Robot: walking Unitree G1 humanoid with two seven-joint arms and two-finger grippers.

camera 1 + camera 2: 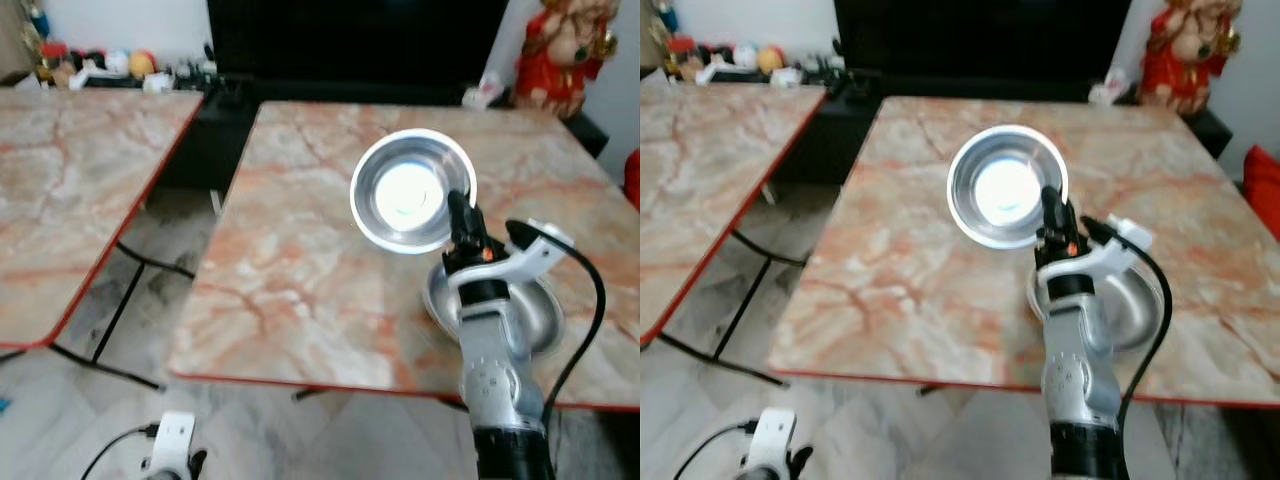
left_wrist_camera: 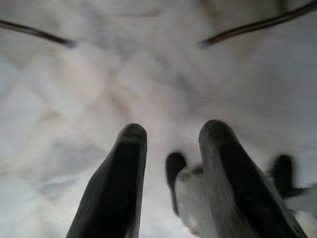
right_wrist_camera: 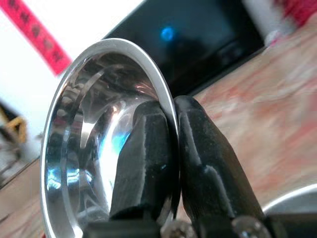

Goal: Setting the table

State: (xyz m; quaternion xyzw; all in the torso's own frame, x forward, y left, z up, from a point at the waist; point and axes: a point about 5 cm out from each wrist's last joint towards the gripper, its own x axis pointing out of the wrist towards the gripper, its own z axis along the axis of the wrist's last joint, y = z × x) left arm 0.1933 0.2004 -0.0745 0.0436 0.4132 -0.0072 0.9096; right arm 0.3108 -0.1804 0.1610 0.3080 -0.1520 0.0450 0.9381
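Where the two black fingers point(image 3: 148, 158) of the right gripper point(image 3: 173, 148) meet, they pinch the thin rim of a steel bowl point(image 1: 410, 190), one finger inside the wall and one outside, with only the metal between them. That bowl is tilted steeply in the grip, its open mouth turned up toward the head camera and slightly to the robot's left, its rim lifted clear of the marble-patterned table point(image 1: 300, 290). Being round, it has no long axis to speak of. It hangs above the middle of the tabletop, toward the right half.

Counted, there are two steel bowls: the held one, and a second bowl point(image 1: 540, 320) sitting upright on the table just behind the silver right arm point(image 1: 495, 370), near the front edge (much of it is hidden by the wrist). There are also two tables, the second one point(image 1: 70, 190) standing to the robot's left across a gap of pale floor point(image 1: 150, 330).

Down low, the left gripper point(image 2: 168, 148) hangs over that floor with its two fingers spread apart and nothing between them. Something pale and blurred lies beyond them, possibly part of the robot itself.

A red figurine point(image 1: 565, 55) stands past the far right corner of the table.
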